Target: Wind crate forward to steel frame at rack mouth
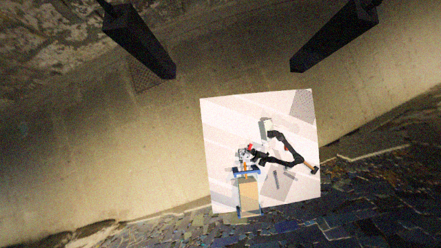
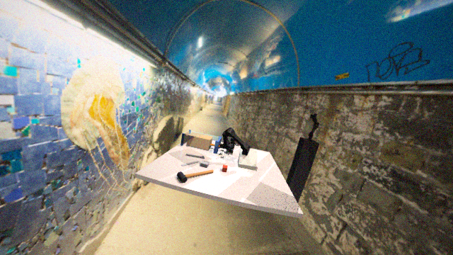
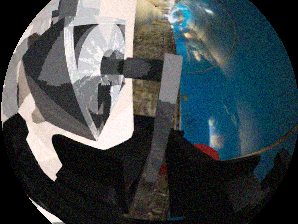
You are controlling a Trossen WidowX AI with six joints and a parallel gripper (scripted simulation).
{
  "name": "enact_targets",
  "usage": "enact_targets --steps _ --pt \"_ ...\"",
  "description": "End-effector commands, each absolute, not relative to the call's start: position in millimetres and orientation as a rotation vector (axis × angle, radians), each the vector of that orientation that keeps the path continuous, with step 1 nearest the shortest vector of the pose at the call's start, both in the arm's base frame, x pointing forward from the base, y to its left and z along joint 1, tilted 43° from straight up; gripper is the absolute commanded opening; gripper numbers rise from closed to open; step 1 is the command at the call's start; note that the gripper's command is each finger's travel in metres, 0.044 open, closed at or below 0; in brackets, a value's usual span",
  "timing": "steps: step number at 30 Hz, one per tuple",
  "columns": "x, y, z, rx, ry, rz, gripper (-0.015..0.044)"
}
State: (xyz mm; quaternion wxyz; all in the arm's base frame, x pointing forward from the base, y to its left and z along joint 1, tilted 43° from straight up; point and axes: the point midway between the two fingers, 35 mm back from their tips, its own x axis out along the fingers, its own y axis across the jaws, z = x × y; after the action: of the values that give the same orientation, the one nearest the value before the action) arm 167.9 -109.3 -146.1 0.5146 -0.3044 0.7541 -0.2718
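Note:
The grey hand winch (image 1: 244, 155) (image 3: 93, 63) stands on the white bench (image 1: 227, 117) (image 2: 219, 184). An orange strap (image 1: 245, 167) runs from it through the blue steel frame (image 1: 238, 171) (image 2: 217, 146) to the tan crate (image 1: 249, 194) (image 2: 199, 142) in the clear cubby. The crate sits flat, with its front close behind the frame. My gripper (image 1: 255, 153) (image 2: 226, 143) (image 3: 159, 131) is shut on the winch handle (image 3: 165, 106), a grey bar with a red knob (image 1: 250, 146) (image 3: 209, 152), and the handle is seated on the winch.
A hammer (image 1: 311, 167) (image 2: 195, 174), a grey bar tool (image 1: 275, 179) (image 2: 195, 156) and a small red block (image 1: 286, 149) (image 2: 224, 168) lie on the bench right of the winch. The arm's base (image 1: 266, 125) (image 2: 248, 159) stands behind them.

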Motion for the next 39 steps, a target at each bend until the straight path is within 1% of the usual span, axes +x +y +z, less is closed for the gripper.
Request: enact_targets --steps 1,13,22,39 --pt "167.3 -109.7 -147.4 -0.736 1.808 -0.662 0.0000" --pt "166.5 -108.4 -150.1 -0.732 1.811 -0.653 0.0000" --pt "167.0 -108.5 -149.4 -0.730 1.809 -0.655 0.0236" --pt "167.0 -108.5 -149.4 -0.730 1.809 -0.655 0.0240"
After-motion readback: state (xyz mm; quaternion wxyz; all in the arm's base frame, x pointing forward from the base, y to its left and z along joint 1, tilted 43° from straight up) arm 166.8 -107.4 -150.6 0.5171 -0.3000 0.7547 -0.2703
